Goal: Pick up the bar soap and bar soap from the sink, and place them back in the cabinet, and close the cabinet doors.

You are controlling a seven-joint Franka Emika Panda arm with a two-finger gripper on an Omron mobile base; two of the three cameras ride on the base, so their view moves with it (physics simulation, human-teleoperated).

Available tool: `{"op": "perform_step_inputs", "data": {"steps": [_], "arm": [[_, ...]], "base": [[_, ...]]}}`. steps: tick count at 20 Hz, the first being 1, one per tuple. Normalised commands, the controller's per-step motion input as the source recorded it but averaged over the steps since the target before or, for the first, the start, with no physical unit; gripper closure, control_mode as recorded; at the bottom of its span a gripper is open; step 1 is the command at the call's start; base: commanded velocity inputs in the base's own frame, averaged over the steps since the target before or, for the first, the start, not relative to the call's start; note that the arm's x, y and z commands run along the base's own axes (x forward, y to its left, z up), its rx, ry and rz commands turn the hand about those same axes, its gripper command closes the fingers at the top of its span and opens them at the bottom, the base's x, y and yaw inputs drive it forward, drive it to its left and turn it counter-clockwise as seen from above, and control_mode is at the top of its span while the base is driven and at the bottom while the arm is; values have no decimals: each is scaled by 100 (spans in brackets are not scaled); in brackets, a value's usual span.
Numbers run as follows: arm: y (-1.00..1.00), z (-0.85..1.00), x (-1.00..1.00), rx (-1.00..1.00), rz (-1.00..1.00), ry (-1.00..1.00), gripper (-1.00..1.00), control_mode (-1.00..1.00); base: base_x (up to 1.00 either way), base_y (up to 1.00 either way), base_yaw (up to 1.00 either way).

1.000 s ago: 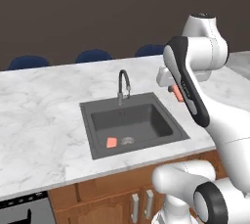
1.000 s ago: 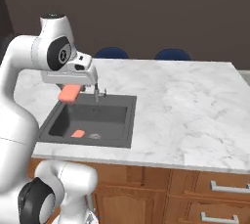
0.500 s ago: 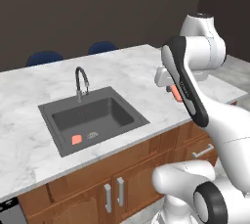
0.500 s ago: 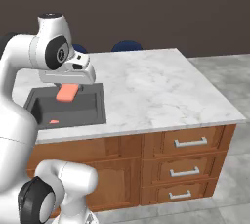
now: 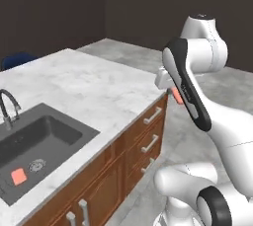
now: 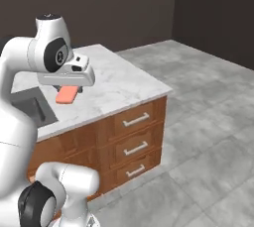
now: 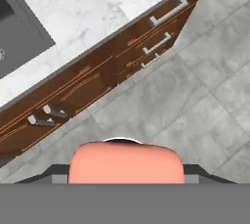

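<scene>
My gripper (image 6: 68, 91) is shut on one salmon-pink bar soap (image 6: 67, 94), held in the air over the floor in front of the counter. The same bar shows beside the forearm (image 5: 177, 95) and large at the bottom of the hand view (image 7: 126, 163). A second bar soap (image 5: 19, 175) lies flat on the floor of the dark grey sink (image 5: 59, 130), next to the round drain strainer (image 5: 36, 164). The arched faucet (image 5: 9, 104) stands behind the basin. A cabinet and its doors are in view below the counter.
The marble island counter (image 5: 89, 89) ends at a corner on the right, with wooden drawers (image 6: 135, 144) below it. Grey tiled floor (image 6: 203, 122) spreads beyond the island. Dark walls stand behind. A blue chair back (image 5: 15, 60) shows past the counter.
The whole scene has slid left in both base views as the base turns right: the sink has moved toward the left edge and open floor has come in. The bar stays in my gripper.
</scene>
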Motion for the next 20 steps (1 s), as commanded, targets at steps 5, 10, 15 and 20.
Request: {"op": "perform_step_inputs", "data": {"steps": [5, 10, 15, 20], "arm": [[0, 0, 0, 0, 0, 0, 100, 100], [0, 0, 0, 0, 0, 0, 100, 100], [0, 0, 0, 0, 0, 0, 100, 100], [0, 0, 0, 0, 0, 0, 100, 100]], "base": [[-5, -6, -71], [-7, -7, -69], [0, -18, -65], [-3, -26, -58]]}}
